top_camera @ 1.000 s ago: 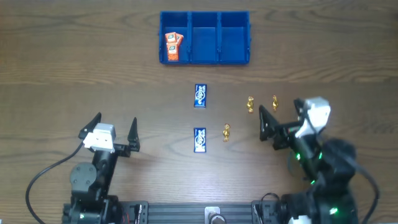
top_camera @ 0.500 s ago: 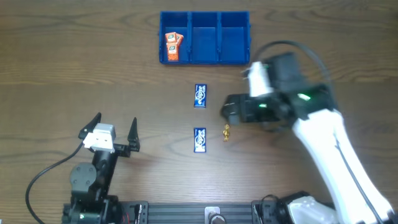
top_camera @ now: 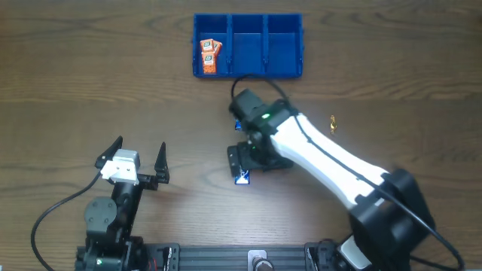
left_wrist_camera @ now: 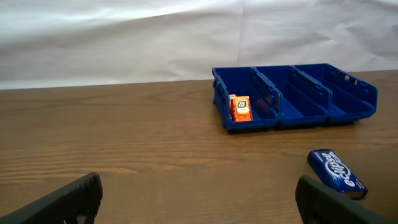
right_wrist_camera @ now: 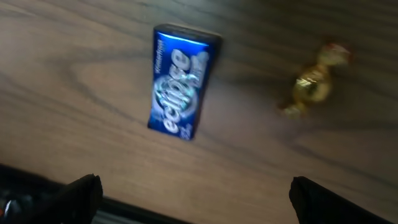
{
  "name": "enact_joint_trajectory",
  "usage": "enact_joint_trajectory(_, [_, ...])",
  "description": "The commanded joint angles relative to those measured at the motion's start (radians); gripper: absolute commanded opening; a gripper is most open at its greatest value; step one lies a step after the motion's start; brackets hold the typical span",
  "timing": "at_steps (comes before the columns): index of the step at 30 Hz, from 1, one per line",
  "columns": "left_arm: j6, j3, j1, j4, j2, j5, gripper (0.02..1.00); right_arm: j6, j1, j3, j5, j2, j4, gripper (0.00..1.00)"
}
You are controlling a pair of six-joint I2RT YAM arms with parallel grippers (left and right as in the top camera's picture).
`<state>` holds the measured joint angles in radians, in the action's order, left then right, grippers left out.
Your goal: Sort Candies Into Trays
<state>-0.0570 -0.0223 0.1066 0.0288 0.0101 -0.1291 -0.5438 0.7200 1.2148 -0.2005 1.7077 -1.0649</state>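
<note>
Wooden desk (top_camera: 75, 75): one dark brown, grained surface that carries everything else.
Blue plastic tray (top_camera: 248, 74): one, with three compartments side by side. It sits near the desk's far edge, about midway along it.
Orange packs: three, touching each other, all in the tray's left compartment.
Blue rectangular packs (right_wrist_camera: 180, 81): two, lying flat around the desk's middle, well apart from the tray. The farther one (top_camera: 238, 123) shows only as a sliver beside the right arm. The nearer one lies under the right gripper.
Gold foil-wrapped candies (right_wrist_camera: 314, 84): two can be counted. One lies near the nearer blue pack without touching it. The other (top_camera: 332, 120) lies farther toward the desk's right edge. The right arm hides the desk between them.
Right gripper (right_wrist_camera: 194, 190): hangs above the desk's middle, over the nearer blue pack. Its fingers are spread wide and hold nothing.
Left gripper (top_camera: 141, 144): sits toward the desk's near left corner. Its fingers are wide apart and hold nothing.
</note>
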Motion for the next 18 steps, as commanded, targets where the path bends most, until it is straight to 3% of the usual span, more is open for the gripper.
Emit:
enact_joint_trajectory(1, [-0.011,0.018,-0.002,0.035,-0.006,-0.018,0.998,-0.086,0.055,0.015,0.072,0.074,0.042,0.998])
enact_joint_trajectory(5, [-0.011,0.018,-0.002,0.035,-0.006,-0.018,0.998,-0.091,0.065,0.015,0.081,0.138,0.092,0.998])
enact_joint_trajectory(10, [-0.011,0.018,-0.002,0.035,-0.006,-0.018,0.998,-0.169,0.065,0.015,0.162,0.179,0.113,0.998])
enact_joint_trajectory(18, [-0.011,0.018,-0.002,0.035,-0.006,-0.018,0.998,-0.171,0.073,0.015,0.166,0.23,0.182,0.98])
